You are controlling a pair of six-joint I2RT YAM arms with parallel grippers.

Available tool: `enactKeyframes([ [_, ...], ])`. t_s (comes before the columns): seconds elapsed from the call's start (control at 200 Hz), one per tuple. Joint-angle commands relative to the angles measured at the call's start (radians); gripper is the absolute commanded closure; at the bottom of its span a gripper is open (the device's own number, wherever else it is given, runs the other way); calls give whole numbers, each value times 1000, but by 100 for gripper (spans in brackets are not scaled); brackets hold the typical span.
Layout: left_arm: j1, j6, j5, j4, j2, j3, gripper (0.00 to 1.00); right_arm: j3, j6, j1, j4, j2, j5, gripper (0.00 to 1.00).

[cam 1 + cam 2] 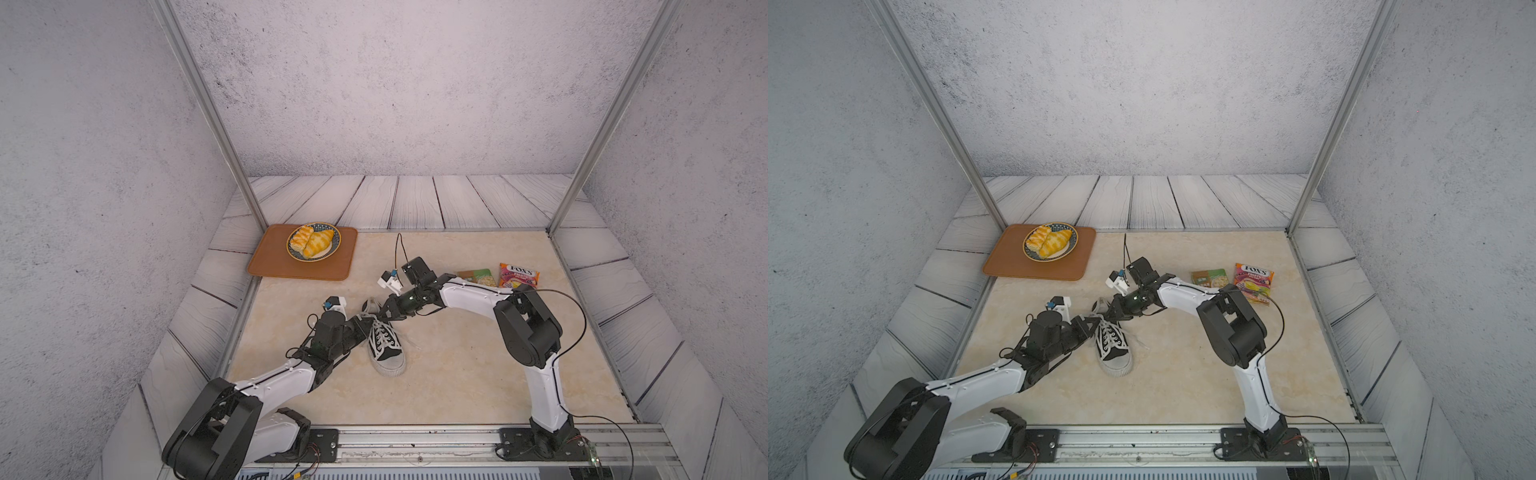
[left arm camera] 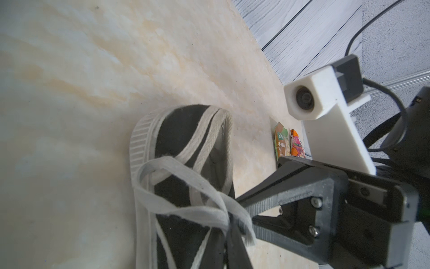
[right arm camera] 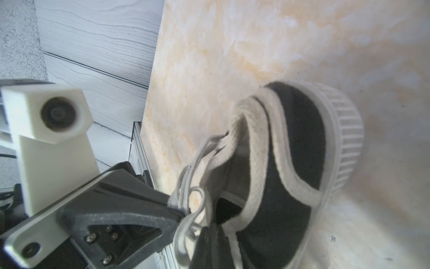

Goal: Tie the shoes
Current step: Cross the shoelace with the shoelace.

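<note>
Two end effectors are hovering tip to tip, both pressed together: the left end effector point(image 1: 360, 320) is pinching the laces point(image 1: 375, 323), and the right end effector point(image 1: 385, 312) is seemingly pinching them too, though that is half hidden. The sneaker point(image 1: 387, 347) is lying on the bench point(image 1: 457, 370) just beneath them. They are working on the bow, I judge; the next move calls for pulling outward evenly.

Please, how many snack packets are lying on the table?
2. A green packet lies far right on the table, partly behind the right arm; a FOX'S packet lies beside it, nearer the right edge. The arm may hide more.
</note>
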Motion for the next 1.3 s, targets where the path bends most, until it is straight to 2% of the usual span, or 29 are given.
enactKeyframes([
  [0.0,9,19,-43,-18,-32,-10,92,-19,7,-6,-1,-71,59,100],
  [0.31,9,21,-29,-21,-11,4,91,-23,10,-8,3,-81,60,100],
  [0.57,9,25,-27,-29,-18,5,74,-53,22,-17,27,-107,88,100],
  [0.721,12,34,-31,-62,-50,6,68,-71,48,-19,69,-117,93,100],
  [0.956,26,22,-97,-127,-137,-10,55,-102,74,-18,115,-135,95,100],
  [1.121,61,11,-79,-156,-136,6,50,-116,78,-18,128,-141,92,100],
  [1.291,110,-11,-36,-166,-69,34,48,-125,76,-17,134,-145,88,100],
])
